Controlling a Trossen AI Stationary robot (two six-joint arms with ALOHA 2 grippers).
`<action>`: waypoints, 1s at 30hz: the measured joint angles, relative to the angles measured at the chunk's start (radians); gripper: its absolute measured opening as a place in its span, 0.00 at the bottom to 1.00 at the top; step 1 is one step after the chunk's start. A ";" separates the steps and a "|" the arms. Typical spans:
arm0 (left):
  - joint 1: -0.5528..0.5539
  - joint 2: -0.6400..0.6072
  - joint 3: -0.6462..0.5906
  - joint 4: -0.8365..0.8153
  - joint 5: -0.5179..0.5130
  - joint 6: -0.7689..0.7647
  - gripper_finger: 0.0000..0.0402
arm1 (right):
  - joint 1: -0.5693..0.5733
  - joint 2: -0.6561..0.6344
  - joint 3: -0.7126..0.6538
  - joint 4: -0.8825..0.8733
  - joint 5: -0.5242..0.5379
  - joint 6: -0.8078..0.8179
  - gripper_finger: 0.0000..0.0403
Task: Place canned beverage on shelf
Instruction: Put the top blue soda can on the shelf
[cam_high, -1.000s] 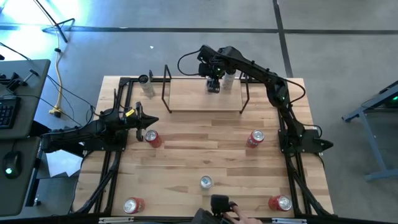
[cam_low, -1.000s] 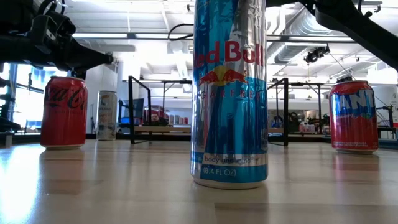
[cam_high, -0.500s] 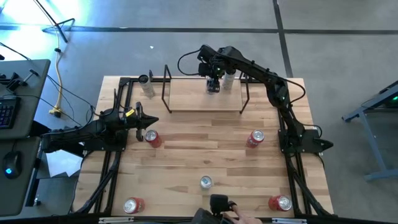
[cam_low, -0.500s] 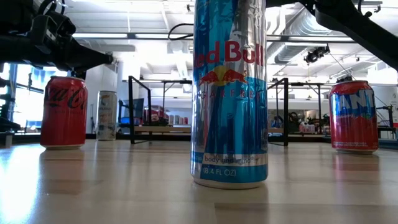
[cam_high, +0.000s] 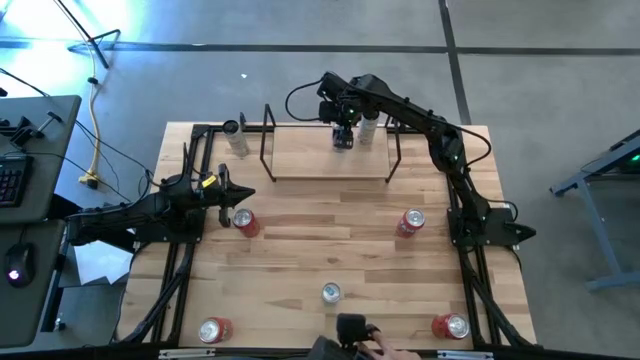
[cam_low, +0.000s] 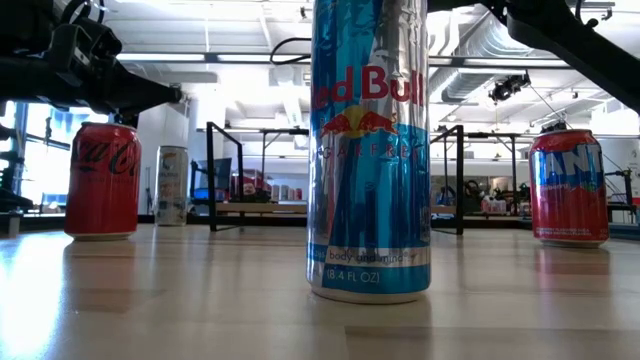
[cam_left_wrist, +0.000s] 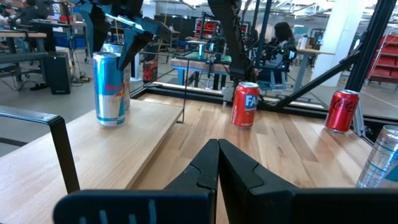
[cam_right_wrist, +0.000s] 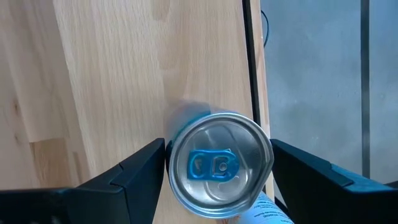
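Right gripper (cam_right_wrist: 217, 163) straddles blue can (cam_right_wrist: 219, 166) on shelf (cam_right_wrist: 112, 74), fingers against both sides of can wall: still gripped. Can upright at shelf's back edge, long axis vertical, tab up. You risk finger clipping can on retreat, toppling it off. Left gripper (cam_left_wrist: 217, 163) clenched, idle.

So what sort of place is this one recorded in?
Probably a robotics lab or workshop: a wooden table on bare concrete, exposed ceiling ducts, and workbenches with a seated person behind.
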 joint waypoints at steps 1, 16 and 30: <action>0.000 0.000 0.000 0.000 0.000 0.000 0.00 | 0.001 0.000 0.000 0.000 -0.001 -0.010 0.66; 0.000 0.000 0.000 -0.001 0.000 -0.009 0.00 | 0.016 0.000 0.000 0.023 -0.002 -0.015 0.66; 0.000 0.000 0.000 -0.002 0.000 -0.010 0.00 | 0.016 0.000 0.001 -0.033 -0.004 -0.019 0.76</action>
